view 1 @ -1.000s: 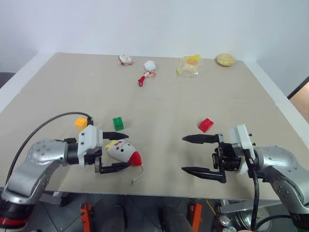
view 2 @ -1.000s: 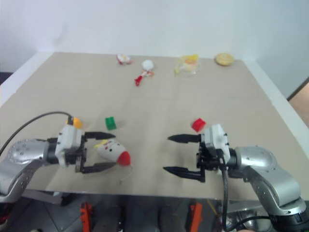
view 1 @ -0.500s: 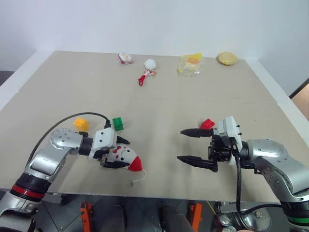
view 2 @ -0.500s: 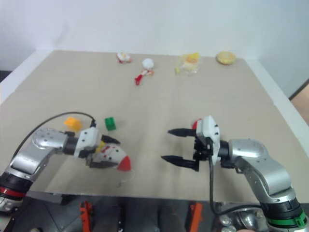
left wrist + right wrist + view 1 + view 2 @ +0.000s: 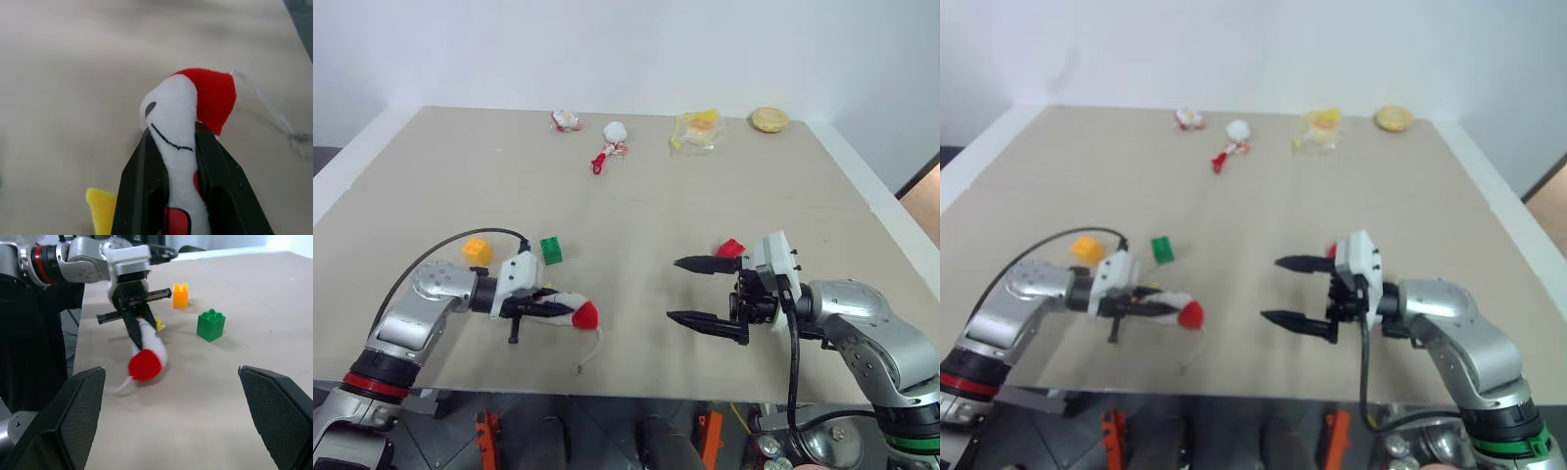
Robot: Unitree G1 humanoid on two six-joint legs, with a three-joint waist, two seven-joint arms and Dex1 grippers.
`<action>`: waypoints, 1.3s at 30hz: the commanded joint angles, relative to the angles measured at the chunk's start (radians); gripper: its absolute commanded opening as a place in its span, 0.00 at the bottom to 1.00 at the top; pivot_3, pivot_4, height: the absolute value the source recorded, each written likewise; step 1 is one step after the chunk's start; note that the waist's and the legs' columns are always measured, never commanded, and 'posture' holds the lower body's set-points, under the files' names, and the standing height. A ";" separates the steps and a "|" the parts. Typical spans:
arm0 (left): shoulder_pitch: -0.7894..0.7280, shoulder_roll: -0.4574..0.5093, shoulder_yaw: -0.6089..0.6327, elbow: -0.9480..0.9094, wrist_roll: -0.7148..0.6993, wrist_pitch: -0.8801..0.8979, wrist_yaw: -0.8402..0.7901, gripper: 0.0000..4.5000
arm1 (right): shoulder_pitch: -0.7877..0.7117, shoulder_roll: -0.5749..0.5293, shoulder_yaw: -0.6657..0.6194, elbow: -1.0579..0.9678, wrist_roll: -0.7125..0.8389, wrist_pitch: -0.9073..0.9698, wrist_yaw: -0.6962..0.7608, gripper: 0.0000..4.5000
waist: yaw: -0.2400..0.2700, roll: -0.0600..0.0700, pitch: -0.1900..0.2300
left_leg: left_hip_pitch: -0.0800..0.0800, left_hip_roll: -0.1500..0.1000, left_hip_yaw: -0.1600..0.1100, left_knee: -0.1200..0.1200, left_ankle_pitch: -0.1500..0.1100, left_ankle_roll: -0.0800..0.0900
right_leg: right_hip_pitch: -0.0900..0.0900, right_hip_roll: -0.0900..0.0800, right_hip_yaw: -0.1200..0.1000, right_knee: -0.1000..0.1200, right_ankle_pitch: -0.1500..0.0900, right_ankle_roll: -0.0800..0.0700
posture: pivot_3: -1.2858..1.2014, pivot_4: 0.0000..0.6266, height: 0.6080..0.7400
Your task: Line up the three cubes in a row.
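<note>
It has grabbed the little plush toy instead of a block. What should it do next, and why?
Probably lift the plush toy aside, away from the cubes. The left gripper is shut on it, and it lies just in front of the green cube and yellow-orange cube, where a row might run. The red cube sits apart, behind the open right gripper.

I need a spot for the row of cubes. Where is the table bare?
Bare: the wide middle band between the green cube, the red cube and the far trinkets. Crowded: the near left, where the left claw pinches the plush toy.
</note>
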 commanded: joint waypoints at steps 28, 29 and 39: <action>-0.139 0.013 0.568 0.670 0.228 -0.090 1.172 0.13 | -0.224 0.280 0.079 0.057 -0.025 0.005 -0.158 1.00 | 0.004 -0.004 0.000 | -0.003 0.001 -0.005 -0.004 0.003 -0.004 | -0.002 0.000 -0.008 0.001 0.003 0.002 | 0.52 0.24 0.98; -0.141 0.011 0.570 0.674 0.223 -0.091 1.174 0.24 | -0.222 0.280 0.076 0.052 -0.020 0.007 -0.159 1.00 | 0.004 -0.004 0.000 | -0.004 0.001 -0.005 -0.004 0.004 -0.005 | -0.002 0.000 -0.009 0.001 0.003 0.002 | 0.52 0.24 0.98; -0.137 0.004 0.578 0.676 0.210 -0.118 1.212 0.99 | -0.216 0.276 0.058 0.024 0.017 0.027 -0.160 1.00 | 0.003 -0.004 0.000 | -0.003 0.001 -0.004 -0.005 0.005 -0.007 | -0.002 -0.002 -0.012 0.001 0.004 0.001 | 0.52 0.24 0.98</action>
